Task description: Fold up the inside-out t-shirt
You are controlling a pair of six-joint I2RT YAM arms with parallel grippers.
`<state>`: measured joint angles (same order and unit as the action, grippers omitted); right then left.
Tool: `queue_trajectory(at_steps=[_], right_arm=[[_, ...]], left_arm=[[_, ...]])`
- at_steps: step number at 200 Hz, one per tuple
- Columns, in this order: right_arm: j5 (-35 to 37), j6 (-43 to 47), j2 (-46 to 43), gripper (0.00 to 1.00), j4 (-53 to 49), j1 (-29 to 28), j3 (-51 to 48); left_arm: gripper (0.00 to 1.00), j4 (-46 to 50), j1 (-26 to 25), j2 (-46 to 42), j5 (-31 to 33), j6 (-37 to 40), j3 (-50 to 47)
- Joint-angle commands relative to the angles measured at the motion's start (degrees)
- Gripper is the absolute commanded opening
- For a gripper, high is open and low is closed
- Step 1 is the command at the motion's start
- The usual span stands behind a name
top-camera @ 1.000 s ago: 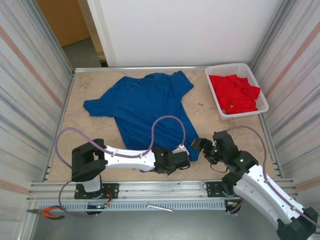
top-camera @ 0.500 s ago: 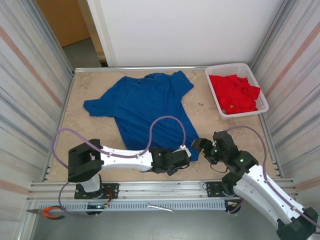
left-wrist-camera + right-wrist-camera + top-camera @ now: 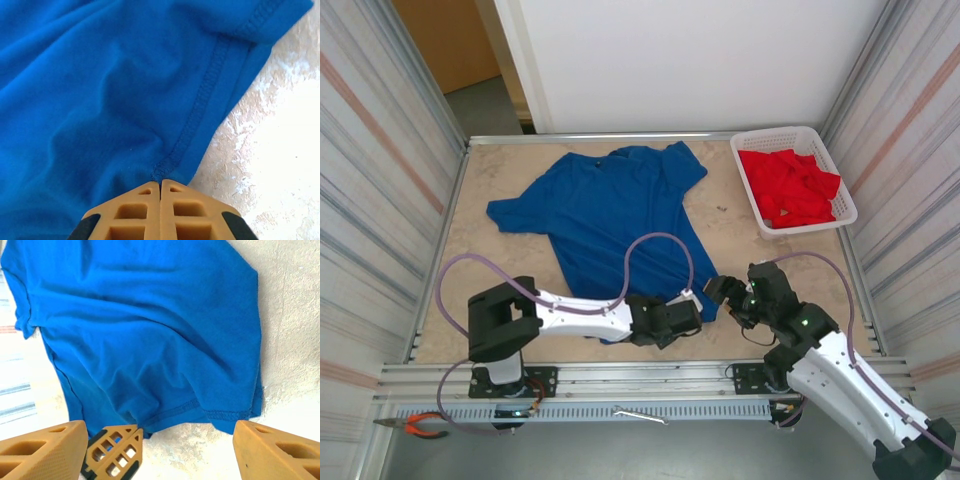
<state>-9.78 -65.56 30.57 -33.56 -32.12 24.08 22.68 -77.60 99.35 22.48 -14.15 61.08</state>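
Shirt: blue t-shirt (image 3: 610,215) spread mostly flat on table (image 3: 505,280), left of centre, collar end toward far edge, bottom edge toward the arm bases.
Shirt detail: one sleeve sticks out to the left, the other lies at the far right near the collar; soft wrinkles across the body; no print visible on the upper side.
Hem: stitched hem (image 3: 200,105) runs along the near right edge; the left wrist view shows the seam leading straight into the fingertips.
Left gripper: left gripper (image 3: 160,186) low at the near right part of the shirt, jaws pressed together, pinching the hem; folds in the cloth gather toward the tips.
Left arm: stretched low across the near edge of the table, forearm lying over the shirt's bottom edge.
Right gripper: right gripper (image 3: 725,294) just right of the shirt's near right corner, jaws spread wide, nothing between them; held above the table.
Right wrist view: the shirt's corner lies ahead between the two spread fingers, with the left gripper's tan fingers at the hem on the left.
Gripper spacing: the two sit near each other, not touching.
Cable: purple cable (image 3: 655,240) arches over the lower part of the shirt.
Basket: white basket (image 3: 747,185) at the far right corner, well apart from the shirt.
Basket contents: red garment (image 3: 790,185), crumpled.
Off table: pliers (image 3: 415,425) with orange handles on the rail at near left.
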Motion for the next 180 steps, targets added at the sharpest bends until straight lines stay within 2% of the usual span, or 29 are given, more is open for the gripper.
queue_trajectory(at_steps=[1,41,47,74,144,180], right_arm=[[-1.4,-0.2,-0.8,0.75,-1.4,0.3,-1.0],[-1.7,-1.0,-0.5,0.74,0.9,-1.6,-0.6],[-1.5,-3.3,-0.3,0.74,1.3,-2.2,-0.4],[0.2,-6.2,0.9,0.80,4.5,-6.1,0.2],[9.2,-16.1,7.4,0.89,15.6,-19.3,3.1],[11.8,-20.5,13.8,0.94,22.2,-22.5,4.6]], left_arm=[[0.00,0.3,1.7,-7.3,-0.4,-0.2,-0.5],[0.00,-0.7,6.1,-15.9,-6.1,-1.2,-3.0],[0.00,-0.7,6.6,-16.6,-6.6,-1.2,-3.2],[0.00,-0.7,8.0,-19.0,-8.1,-1.4,-3.9],[0.00,-2.1,8.2,-22.0,-4.5,-3.4,-5.5],[0.00,-4.5,8.1,-25.0,-4.1,-4.0,-7.1]])
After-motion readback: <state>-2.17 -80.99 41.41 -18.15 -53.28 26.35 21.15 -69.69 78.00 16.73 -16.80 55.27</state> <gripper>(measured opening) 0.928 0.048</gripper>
